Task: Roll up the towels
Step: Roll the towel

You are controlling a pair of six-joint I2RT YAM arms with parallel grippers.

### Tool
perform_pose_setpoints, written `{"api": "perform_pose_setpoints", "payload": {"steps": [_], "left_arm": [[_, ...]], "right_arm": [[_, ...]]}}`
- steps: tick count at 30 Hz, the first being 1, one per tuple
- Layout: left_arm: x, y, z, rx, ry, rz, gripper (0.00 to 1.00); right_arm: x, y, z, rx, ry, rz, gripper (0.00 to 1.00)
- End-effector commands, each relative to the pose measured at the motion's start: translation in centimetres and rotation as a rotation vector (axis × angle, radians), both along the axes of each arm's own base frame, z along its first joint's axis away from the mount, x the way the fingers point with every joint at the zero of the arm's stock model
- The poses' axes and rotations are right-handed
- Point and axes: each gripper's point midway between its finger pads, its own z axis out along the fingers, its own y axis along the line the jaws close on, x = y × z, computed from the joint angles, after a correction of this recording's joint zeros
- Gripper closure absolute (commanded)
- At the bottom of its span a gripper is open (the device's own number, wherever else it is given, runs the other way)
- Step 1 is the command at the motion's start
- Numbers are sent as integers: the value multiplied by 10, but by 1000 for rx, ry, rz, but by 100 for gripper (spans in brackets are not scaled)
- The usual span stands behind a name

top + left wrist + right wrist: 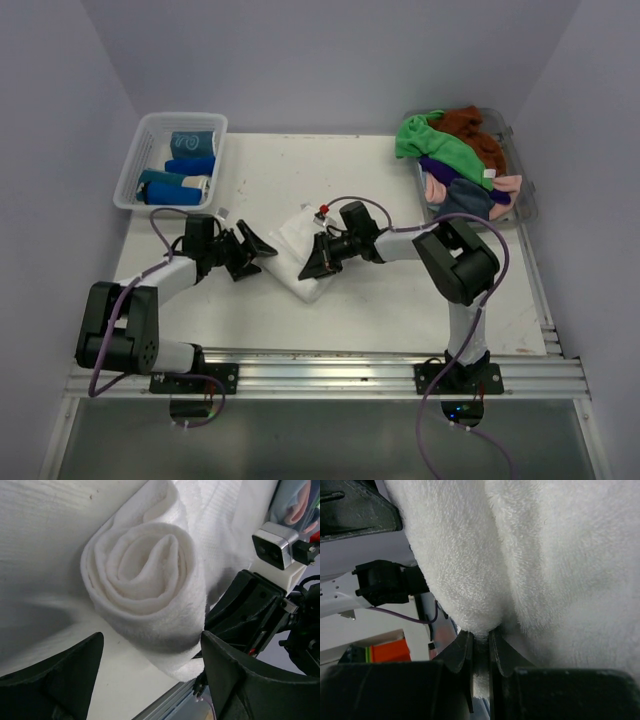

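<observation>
White towel: here it is mid-table, the white towel [298, 243], lying between the two arms, one end wound into a roll.
Overhead view: only a pale, lumpy shape shows from up here, and the roll itself cannot be made out.
Left wrist view: now the spiral is plain. The end of the white towel [145, 575] faces the camera, layer upon layer, resting on the table [45, 525], with the loose cloth running off behind it.
Left gripper: the left gripper [258, 248] has its jaws spread wide, one on each side of the roll's near end. Whether either finger [65, 680] touches the cloth, I cannot tell.
Right gripper: from overhead the right gripper [318, 262] sits at the towel's near edge and the jaws are hard to read.
Right wrist view: settled. The right gripper [481, 640] is pinched tight on a fold of the white towel [550, 555], cloth squeezed between the tips.
Basket: back left, the basket [135, 172] holds rolled towels [180, 190] in blues, seen from overhead only.
Tub: back right, the tub [527, 205] is heaped with a pile of towels [440, 145]: green, brown, purple, pink and grey.
</observation>
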Motion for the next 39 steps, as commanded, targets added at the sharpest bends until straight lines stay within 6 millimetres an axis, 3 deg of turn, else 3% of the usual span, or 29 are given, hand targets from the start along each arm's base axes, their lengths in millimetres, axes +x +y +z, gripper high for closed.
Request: {"api": "perform_pose_setpoints", "payload": {"steps": [1,10,13,16,20,24,26,28,29,35,39], "left_arm": [[24,-4,9,-24,-91,31,20],[34,-11,-5,-27,-21,107,40],[31,-10,-12,-18,34,134,43],[25,-6,-20,14,96,161,49],[17,-3,-26,44,157,165,50],[14,-3,-28,53,178,158,50],[12,-4,-29,57,184,154,50],[11,-4,-30,59,194,152,50],[11,-4,-30,61,197,152,50],[11,-4,-31,69,201,150,51],[11,-5,-30,69,201,149,51]], "right_arm": [[-17,-8,-23,-47,141,-5,100],[-13,-7,-24,-61,147,-12,100],[-10,-15,-24,-134,89,-11,95],[-5,-28,-22,-237,4,-18,80],[4,-43,-1,-340,-160,-27,51],[18,-49,29,-462,-386,-51,43],[28,-52,45,-617,-609,-65,39],[16,-39,55,-693,-779,-8,37],[23,-40,64,-748,-874,-10,37],[3,0,80,-789,-1159,84,31],[1,19,67,-853,-1260,99,30]]}}
